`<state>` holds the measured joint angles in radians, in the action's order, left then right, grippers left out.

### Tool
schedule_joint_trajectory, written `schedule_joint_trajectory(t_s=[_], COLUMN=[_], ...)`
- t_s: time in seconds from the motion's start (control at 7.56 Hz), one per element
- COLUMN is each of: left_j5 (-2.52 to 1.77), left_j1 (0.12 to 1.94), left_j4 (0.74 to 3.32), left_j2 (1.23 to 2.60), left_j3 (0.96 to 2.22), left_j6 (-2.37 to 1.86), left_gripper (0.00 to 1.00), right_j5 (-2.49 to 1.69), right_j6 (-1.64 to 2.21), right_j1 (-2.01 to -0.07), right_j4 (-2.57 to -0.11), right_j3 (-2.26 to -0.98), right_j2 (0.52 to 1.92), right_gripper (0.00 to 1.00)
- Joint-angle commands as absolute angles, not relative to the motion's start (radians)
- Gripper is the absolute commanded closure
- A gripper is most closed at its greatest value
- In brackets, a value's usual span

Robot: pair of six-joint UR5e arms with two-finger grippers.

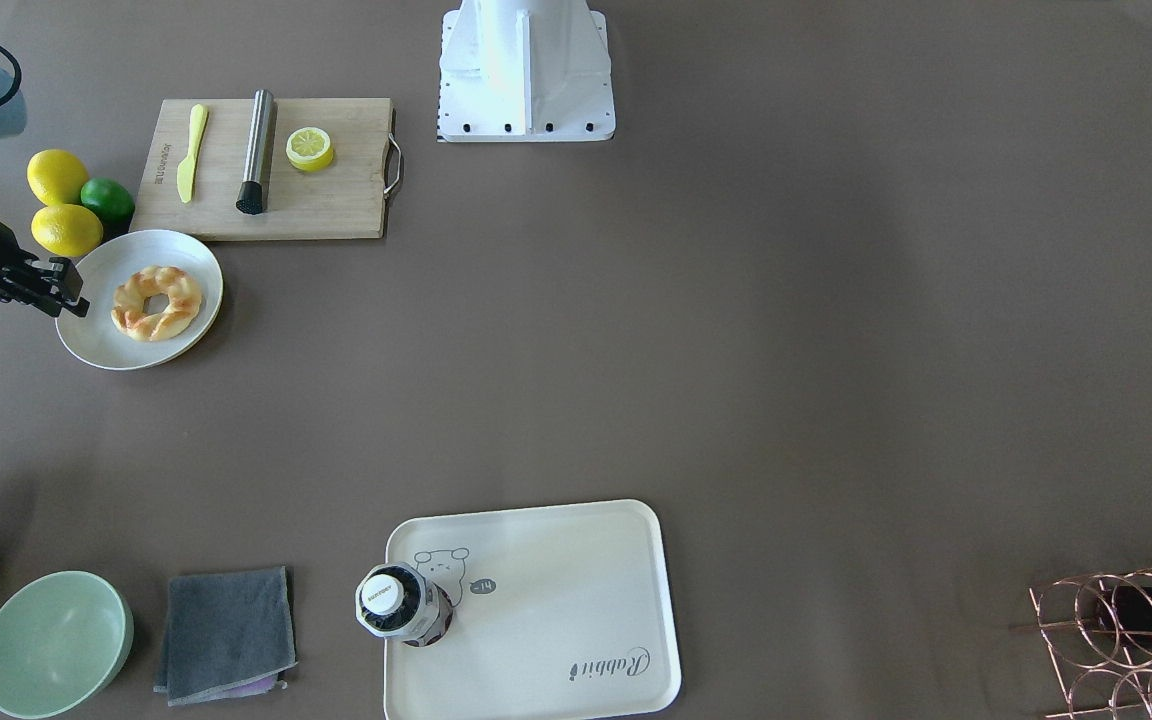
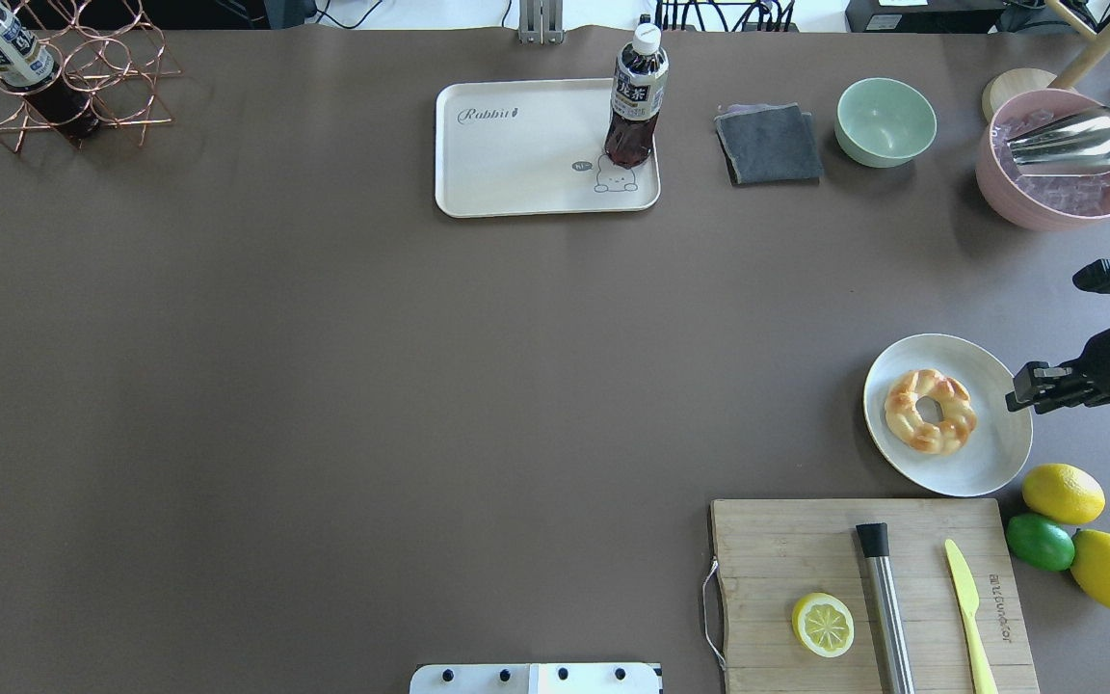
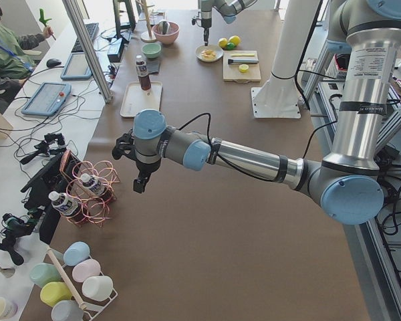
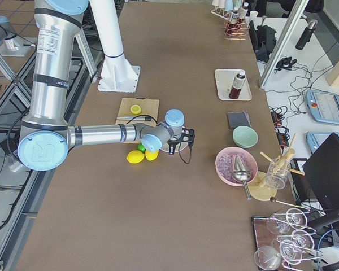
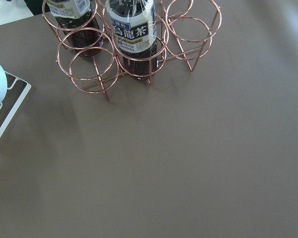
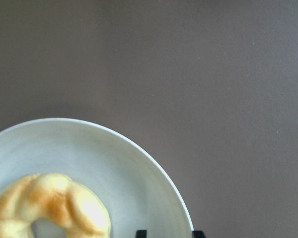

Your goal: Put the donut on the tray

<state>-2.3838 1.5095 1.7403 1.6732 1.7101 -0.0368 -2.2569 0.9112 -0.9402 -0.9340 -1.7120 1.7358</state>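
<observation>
The right end effector (image 2: 1017,387), jaws partly closed and empty, is hovering at the right rim of the plate (image 2: 998,453), on which the donut (image 2: 931,412) is lying just to its left.

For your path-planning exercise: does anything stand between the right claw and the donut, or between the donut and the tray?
Nothing visible. Only bare plate lies between the right claw and the donut, bare table between donut and tray. A bottle stands on the tray's nearer corner.
</observation>
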Motion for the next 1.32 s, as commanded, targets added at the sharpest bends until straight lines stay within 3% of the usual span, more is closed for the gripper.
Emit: schedule_joint_trajectory(t_s=[0.0, 0.26, 0.4, 0.53, 0.66, 1.19], left_j5=[-2.384, -2.384, -2.384, -2.384, -2.384, -2.385], left_j1=[1.509, 1.509, 1.509, 1.509, 1.509, 1.509], left_j4=[1.741, 1.741, 1.741, 1.741, 1.743, 1.74], left_j2=[1.674, 1.674, 1.672, 1.671, 1.671, 1.666], left_j3=[1.712, 1.713, 1.715, 1.717, 1.717, 1.723], left_j6=[-0.037, -0.035, -0.035, -0.034, -0.034, -0.038], left_gripper=[0.01, 0.01, 0.01, 0.01, 0.01, 0.01], right_j5=[-2.232, -2.212, -2.212, -2.214, -2.214, -2.278], right_j6=[0.877, 0.887, 0.888, 0.905, 0.952, 0.979], right_j1=[-0.936, -0.931, -0.931, -0.93, -0.92, -0.928], right_j4=[-0.933, -0.933, -0.933, -0.933, -0.931, -0.934], right_j3=[-1.706, -1.675, -1.674, -1.675, -1.681, -1.741], right_j2=[1.758, 1.743, 1.743, 1.741, 1.737, 1.685], right_gripper=[0.51, 0.71, 0.71, 0.79, 0.96, 1.0])
